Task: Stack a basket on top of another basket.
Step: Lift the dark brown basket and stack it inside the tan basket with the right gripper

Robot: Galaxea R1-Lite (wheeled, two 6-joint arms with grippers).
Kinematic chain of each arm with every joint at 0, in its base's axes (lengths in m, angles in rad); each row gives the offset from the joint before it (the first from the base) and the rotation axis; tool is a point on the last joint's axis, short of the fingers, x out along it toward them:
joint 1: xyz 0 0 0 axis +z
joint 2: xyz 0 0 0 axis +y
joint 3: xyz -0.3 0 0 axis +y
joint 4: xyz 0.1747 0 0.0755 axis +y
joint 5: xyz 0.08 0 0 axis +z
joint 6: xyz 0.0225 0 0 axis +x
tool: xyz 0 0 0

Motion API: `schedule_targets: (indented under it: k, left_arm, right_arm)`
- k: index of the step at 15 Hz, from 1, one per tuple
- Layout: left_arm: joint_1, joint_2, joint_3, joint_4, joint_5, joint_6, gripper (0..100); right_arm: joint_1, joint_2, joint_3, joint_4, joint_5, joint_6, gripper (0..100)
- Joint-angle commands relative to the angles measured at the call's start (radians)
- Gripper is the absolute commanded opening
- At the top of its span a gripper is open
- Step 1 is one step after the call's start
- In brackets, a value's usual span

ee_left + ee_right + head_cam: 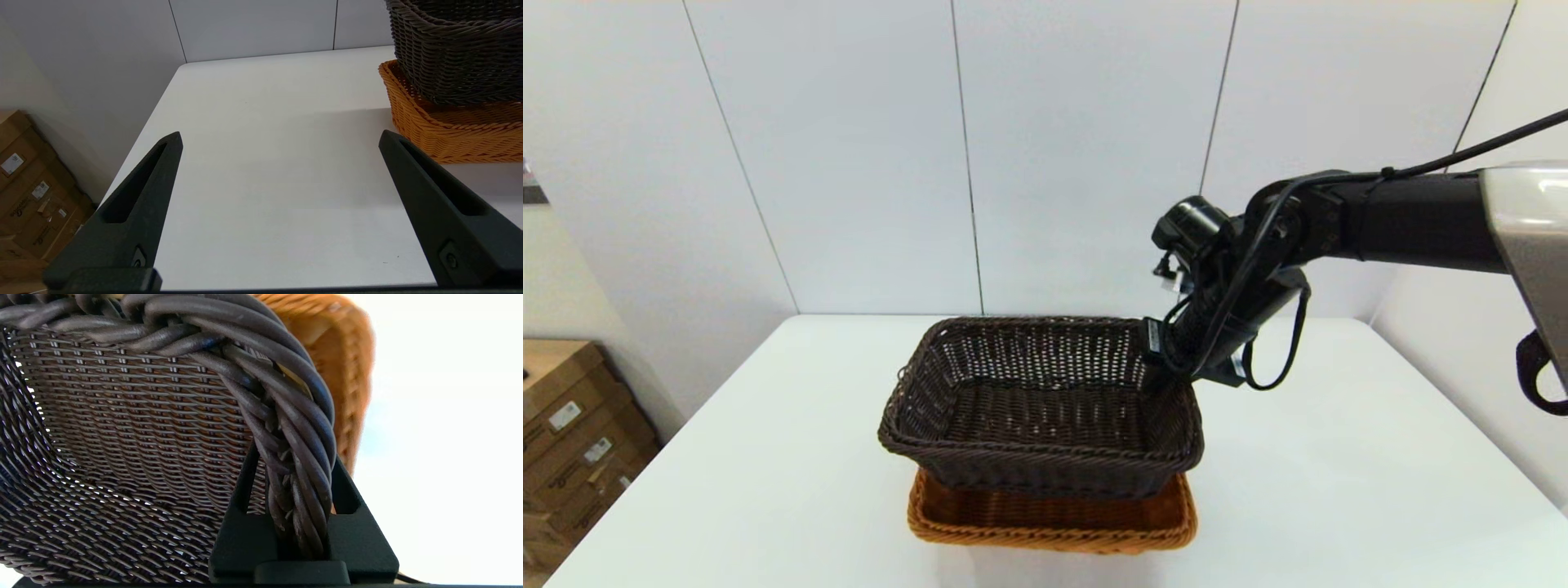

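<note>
1. You have two baskets: one dark basket (1041, 406), one orange-tan basket (1052, 518).
2. Your right tool (295, 506) is clamped on the dark basket's braided rim at its far right corner.
3. The dark basket sits over the orange-tan basket, just below-left of that tool.
4. Your left tool (280, 139) is spread wide above the counter (265, 163), both baskets off to its right.
</note>
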Motion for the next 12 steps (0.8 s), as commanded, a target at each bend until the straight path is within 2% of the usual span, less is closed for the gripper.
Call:
schedule_targets:
  k: [1, 6, 9, 12]
  left_arm:
    - [0.000, 0.001, 0.005, 0.000, 0.000, 0.001, 100]
    - [0.000, 0.001, 0.005, 0.000, 0.000, 0.001, 100]
    - [0.000, 0.001, 0.005, 0.000, 0.000, 0.001, 100]
    - [0.000, 0.001, 0.005, 0.000, 0.000, 0.001, 100]
  right_arm:
    - [-0.046, 0.011, 0.002, 0.006, 0.009, -0.026, 0]
    - [-0.069, 0.002, 0.013, 0.006, 0.032, -0.045, 0]
    - [-0.054, -0.015, 0.033, 0.006, 0.063, -0.043, 0]
    - [-0.030, -0.027, 0.066, 0.006, 0.066, -0.034, 0]
